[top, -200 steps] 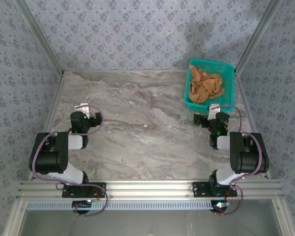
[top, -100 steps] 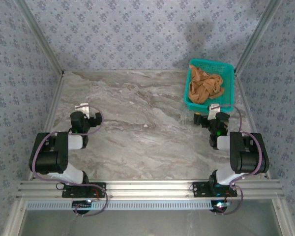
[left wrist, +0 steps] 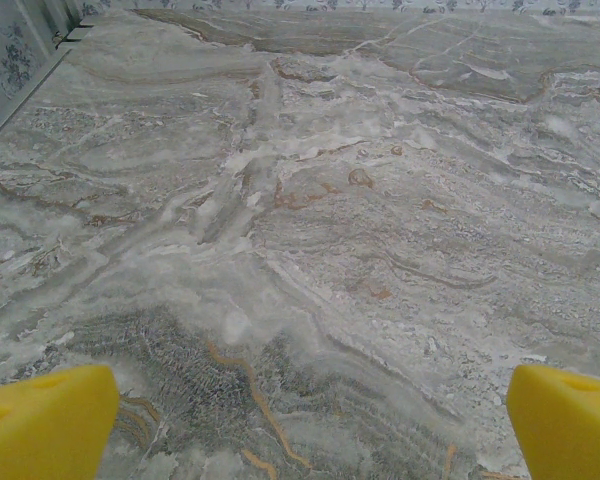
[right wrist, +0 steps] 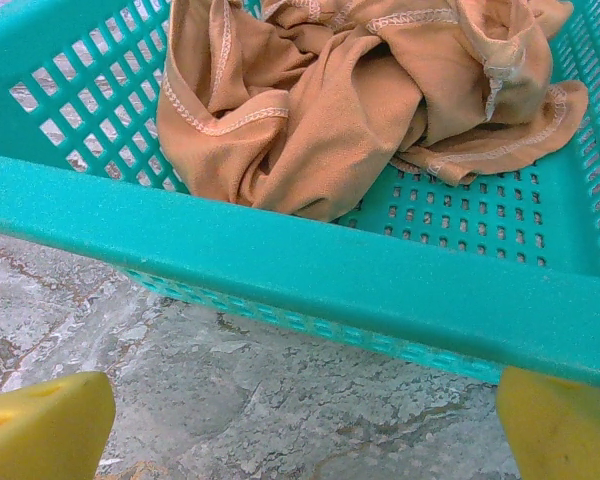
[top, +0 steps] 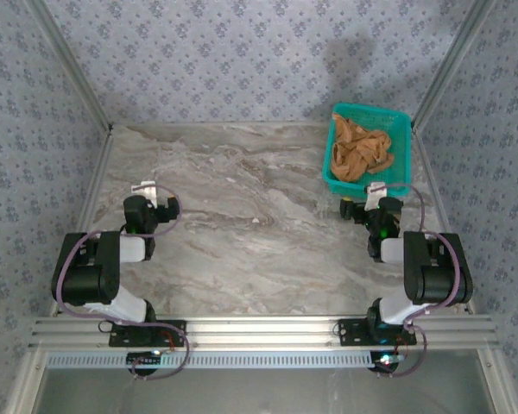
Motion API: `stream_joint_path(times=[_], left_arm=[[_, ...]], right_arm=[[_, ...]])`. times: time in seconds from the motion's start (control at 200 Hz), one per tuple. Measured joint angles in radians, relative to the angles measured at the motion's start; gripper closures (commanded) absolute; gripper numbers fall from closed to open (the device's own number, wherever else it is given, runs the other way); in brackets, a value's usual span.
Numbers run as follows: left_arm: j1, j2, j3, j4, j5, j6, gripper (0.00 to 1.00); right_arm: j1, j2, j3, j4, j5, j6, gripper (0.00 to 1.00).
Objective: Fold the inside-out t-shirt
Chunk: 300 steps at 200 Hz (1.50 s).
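Note:
The inside-out t-shirt [top: 360, 152] is a crumpled tan heap lying in a teal basket [top: 400, 122] at the table's back right. In the right wrist view the t-shirt [right wrist: 320, 100] shows its seams, bunched behind the basket's near rim [right wrist: 310, 265]. My right gripper [top: 369, 205] stands open just in front of that rim, its yellow fingertips [right wrist: 40, 425] apart and empty. My left gripper [top: 154, 204] stands open over bare marble on the left side, yellow fingertips [left wrist: 45, 420] wide apart with nothing between them.
The marble table [top: 242, 216] is boxed in by patterned walls at the back and on both sides. An aluminium rail [top: 259, 332] runs along the near edge by the arm bases. The basket sits close to the right wall.

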Motion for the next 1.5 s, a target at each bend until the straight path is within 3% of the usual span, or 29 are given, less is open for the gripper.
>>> stream_joint_path(times=[0.195,0.275,0.41,0.555,0.67,0.854,1.099,1.289,1.499], left_arm=[[-0.012,-0.050,0.000,-0.066,-0.022,0.007,0.00],[-0.054,-0.203,0.003,-0.194,-0.066,0.007,0.00],[-0.206,-0.539,0.045,-0.384,-0.132,-0.039,0.00],[-0.274,-0.743,0.114,-0.594,-0.142,-0.229,0.00],[-0.274,-0.772,0.108,-0.698,-0.143,-0.344,0.00],[-0.274,-0.747,0.017,-0.805,-0.186,-0.470,0.00],[-0.274,-0.761,-0.047,-0.814,-0.200,-0.538,0.00],[-0.274,-0.782,-0.047,-0.807,-0.199,-0.544,0.00],[-0.274,-0.777,-0.048,-0.807,-0.199,-0.546,0.00]], right_arm=[[0.057,-0.064,-0.024,-0.020,0.093,-0.011,0.00],[0.115,-0.208,-0.029,-0.125,0.159,-0.018,0.00],[0.171,-0.512,0.084,-0.415,0.271,0.003,0.00],[0.166,-0.649,0.325,-0.748,0.438,0.313,0.00],[0.088,-0.650,0.400,-0.867,0.422,0.518,0.00],[0.053,-0.386,0.581,-0.988,0.282,0.703,0.06],[0.053,0.044,0.868,-1.032,0.099,0.966,0.32],[0.051,0.333,1.135,-1.182,0.095,1.097,0.31],[0.051,0.484,1.307,-1.405,0.195,1.165,0.31]])
